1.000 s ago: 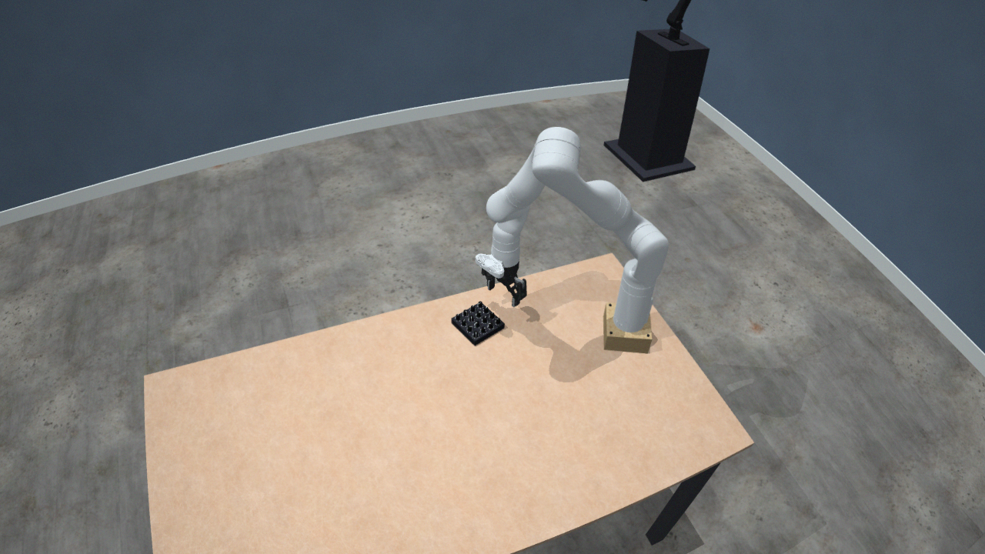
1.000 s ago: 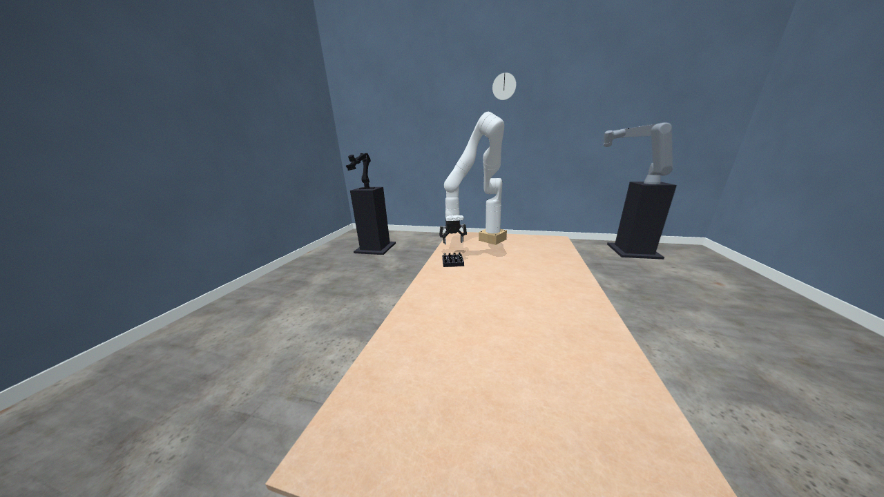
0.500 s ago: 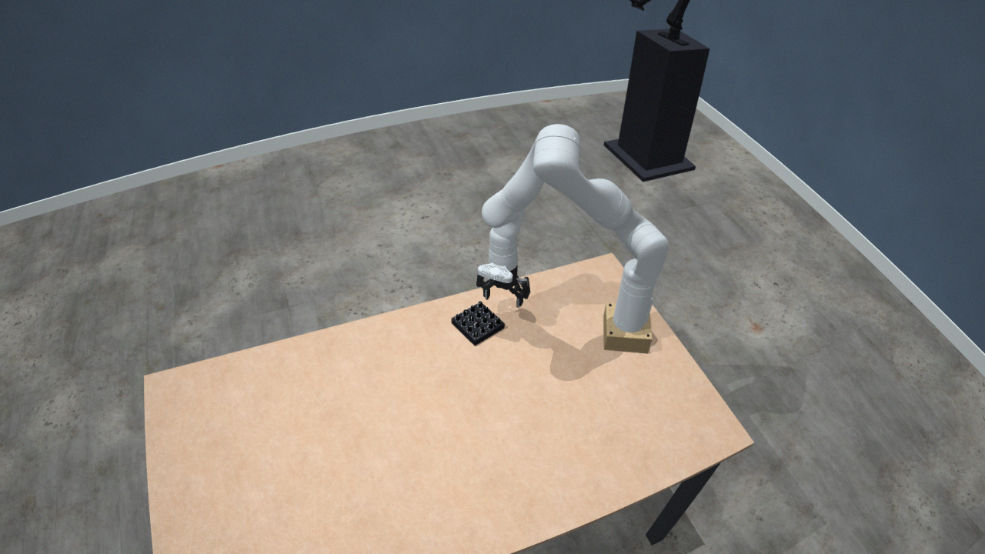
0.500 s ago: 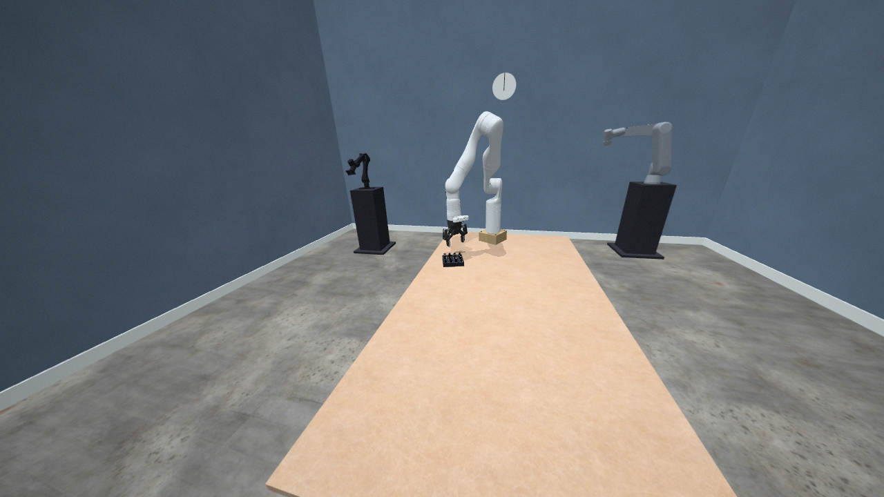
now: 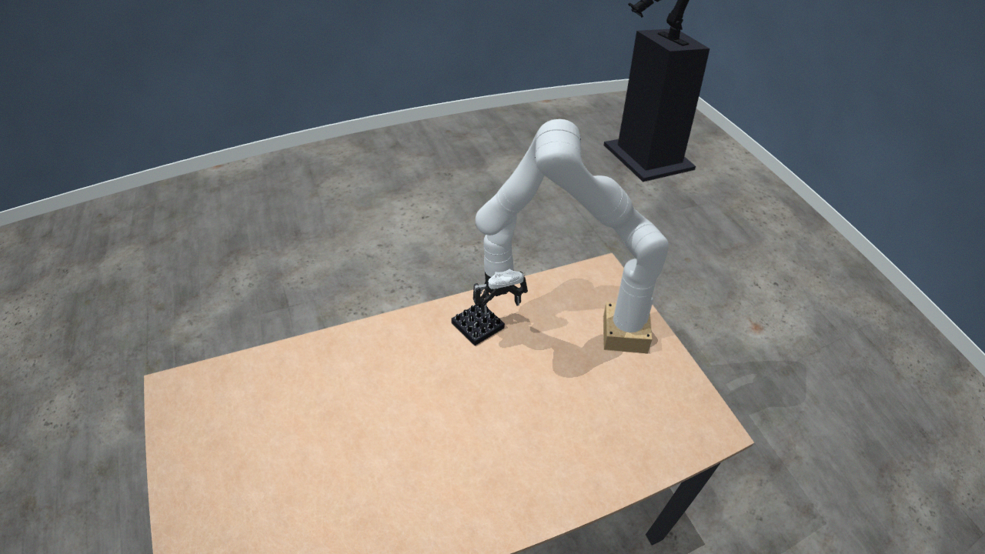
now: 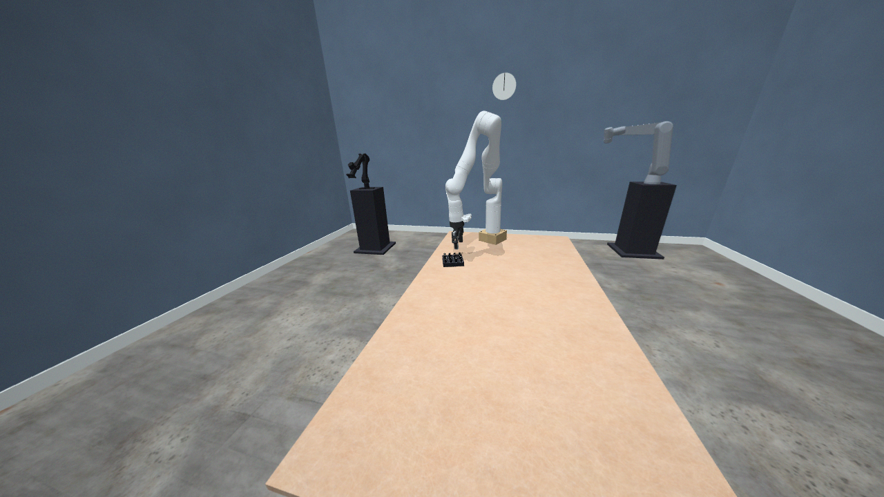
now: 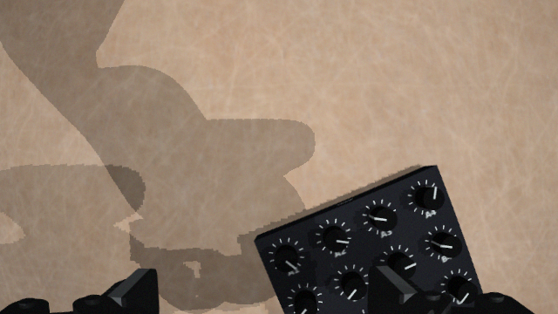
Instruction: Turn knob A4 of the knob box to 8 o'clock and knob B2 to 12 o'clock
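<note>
The black knob box (image 5: 480, 323) stands on the table near its far edge, also in the exterior view (image 6: 453, 260). In the wrist view the box (image 7: 370, 249) lies at the lower right, tilted, with its rear edge toward the top. Knob A4 (image 7: 429, 197) is at the box's upper right corner; its white line points roughly toward the rear. Knob B2 (image 7: 353, 285) has its line pointing down-left in the view. My gripper (image 7: 263, 293) (image 5: 499, 296) is open and empty, above the table at the box's left side, with only the right finger over the box. Its right finger hides part of the box's lower rows.
The arm's tan base block (image 5: 628, 336) stands on the table to the right of the box. The table's far edge runs close behind the box. Black pedestals with other arms (image 6: 371, 219) (image 6: 642, 216) stand on the floor, off the table.
</note>
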`<action>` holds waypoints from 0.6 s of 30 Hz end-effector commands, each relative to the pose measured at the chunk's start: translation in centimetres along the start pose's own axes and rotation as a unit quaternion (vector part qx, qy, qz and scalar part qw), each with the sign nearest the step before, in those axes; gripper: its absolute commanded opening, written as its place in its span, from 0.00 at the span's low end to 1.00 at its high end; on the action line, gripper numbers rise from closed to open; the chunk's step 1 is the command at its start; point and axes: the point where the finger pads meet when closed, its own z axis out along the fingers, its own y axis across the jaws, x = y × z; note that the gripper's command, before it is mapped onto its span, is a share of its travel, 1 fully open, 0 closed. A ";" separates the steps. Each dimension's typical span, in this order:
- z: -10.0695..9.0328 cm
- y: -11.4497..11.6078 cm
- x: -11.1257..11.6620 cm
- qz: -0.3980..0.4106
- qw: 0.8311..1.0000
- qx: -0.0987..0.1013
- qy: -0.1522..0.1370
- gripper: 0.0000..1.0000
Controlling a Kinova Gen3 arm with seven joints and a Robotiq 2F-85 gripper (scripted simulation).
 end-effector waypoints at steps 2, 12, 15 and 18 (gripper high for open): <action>-0.3 0.8 0.4 -0.088 0.996 -0.005 0.003 1.00; -0.7 2.3 1.4 -0.322 0.947 -0.003 -0.001 1.00; -0.9 2.9 1.7 -0.403 0.915 -0.004 -0.004 1.00; -1.1 3.6 2.1 -0.477 0.879 -0.004 -0.008 1.00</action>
